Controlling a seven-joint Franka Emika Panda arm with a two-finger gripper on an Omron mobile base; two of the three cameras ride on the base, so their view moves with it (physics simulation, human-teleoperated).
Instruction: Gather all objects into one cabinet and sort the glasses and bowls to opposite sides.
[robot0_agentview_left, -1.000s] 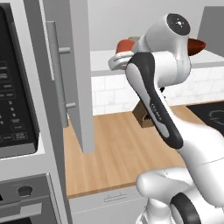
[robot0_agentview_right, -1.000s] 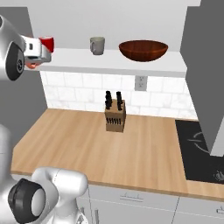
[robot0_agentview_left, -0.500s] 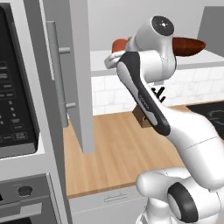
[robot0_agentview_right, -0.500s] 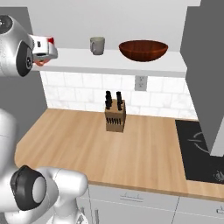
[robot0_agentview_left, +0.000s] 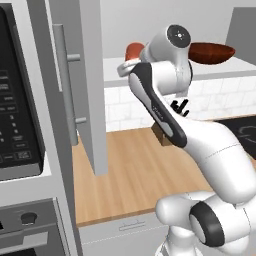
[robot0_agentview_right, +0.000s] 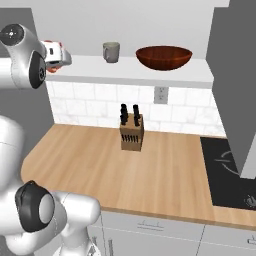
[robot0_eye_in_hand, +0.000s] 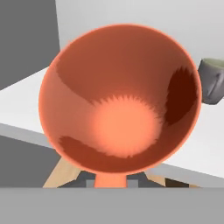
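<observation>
The hand view looks straight into the orange-red cup (robot0_eye_in_hand: 120, 98) clamped in the claw (robot0_eye_in_hand: 111, 180), mouth toward the camera, with the grey cup (robot0_eye_in_hand: 213, 81) beside; the right base view adds the bowl (robot0_agentview_right: 163, 57) beyond it.

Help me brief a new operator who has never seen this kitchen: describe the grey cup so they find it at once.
Look at the white shelf above the wooden counter and tiled wall. The grey cup stands upright near its middle, left of the wide dark reddish-brown bowl. It is the small, narrow, dull grey vessel there.
</observation>
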